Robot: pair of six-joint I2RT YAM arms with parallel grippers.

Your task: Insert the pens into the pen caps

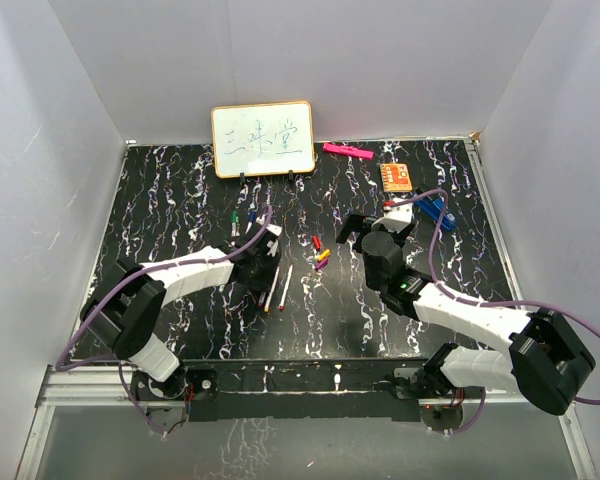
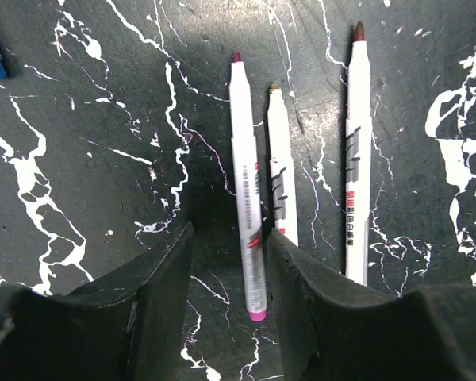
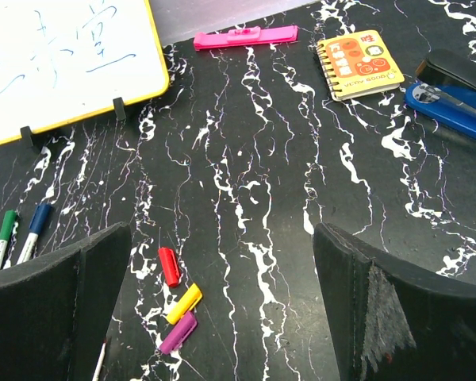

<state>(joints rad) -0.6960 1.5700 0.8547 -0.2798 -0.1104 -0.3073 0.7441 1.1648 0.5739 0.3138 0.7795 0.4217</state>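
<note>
Roughly two of five look done to me. At the left edge of the right wrist view, a green-capped pen and a blue-capped pen lie together. Three bare pens lie side by side on the tabletop, tips uncovered. The left gripper straddles the leftmost pen, jaws apart, not yet pinching it. The right gripper hangs wide apart and empty above the red cap, yellow cap and purple cap — all loose in the lower left of that view.
</note>
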